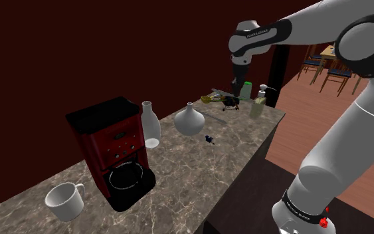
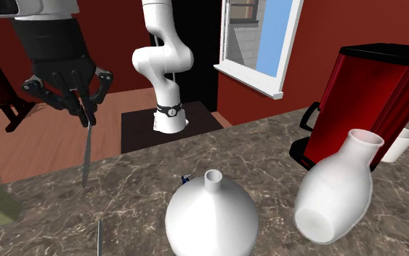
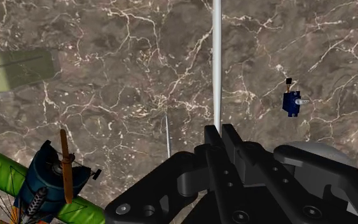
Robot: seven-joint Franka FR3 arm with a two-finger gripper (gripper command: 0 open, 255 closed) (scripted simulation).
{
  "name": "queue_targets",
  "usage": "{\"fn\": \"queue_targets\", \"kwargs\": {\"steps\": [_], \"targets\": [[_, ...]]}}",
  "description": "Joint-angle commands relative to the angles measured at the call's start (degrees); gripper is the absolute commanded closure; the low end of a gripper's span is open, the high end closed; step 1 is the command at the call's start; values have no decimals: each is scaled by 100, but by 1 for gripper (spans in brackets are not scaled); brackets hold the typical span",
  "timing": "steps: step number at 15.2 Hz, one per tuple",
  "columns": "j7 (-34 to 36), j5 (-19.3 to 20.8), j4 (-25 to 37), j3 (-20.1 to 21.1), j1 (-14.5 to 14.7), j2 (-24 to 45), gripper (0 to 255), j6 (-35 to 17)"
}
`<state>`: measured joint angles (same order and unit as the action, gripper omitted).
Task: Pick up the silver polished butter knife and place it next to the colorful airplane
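Observation:
My black gripper (image 2: 85, 108) hangs above the marble counter (image 1: 198, 166), shut on a slim silver butter knife (image 2: 88, 149) that points straight down, its tip just above the stone. In the wrist view the knife (image 3: 217, 63) runs out from between the clasping fingertips of the gripper (image 3: 217, 132). The colorful airplane (image 3: 41, 184), with green wings, a blue body and an orange propeller, lies on the counter beside and slightly behind the gripper. From the shoulder view the gripper (image 1: 235, 83) hovers just above the airplane (image 1: 228, 101) at the counter's far end.
A thin grey sliver (image 3: 167, 135) lies on the counter under the hand. A small blue piece (image 3: 292, 103) sits nearby. Two white vases (image 1: 190, 119) (image 1: 151, 124), a red coffee maker (image 1: 115, 149) and a white mug (image 1: 64, 199) stand along the counter. A soap dispenser (image 1: 260, 103) is at the far edge.

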<state>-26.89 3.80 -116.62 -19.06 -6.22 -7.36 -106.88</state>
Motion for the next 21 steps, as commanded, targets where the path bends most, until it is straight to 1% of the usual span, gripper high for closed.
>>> {"fn": "queue_targets", "kwargs": {"steps": [1,4,21], "targets": [[-300,-76,360,-156,-95,300,255,63],[-745,-250,928,-367,-266,815,255,137],[-827,-395,4,-372,-300,1177,255,-1123]]}}
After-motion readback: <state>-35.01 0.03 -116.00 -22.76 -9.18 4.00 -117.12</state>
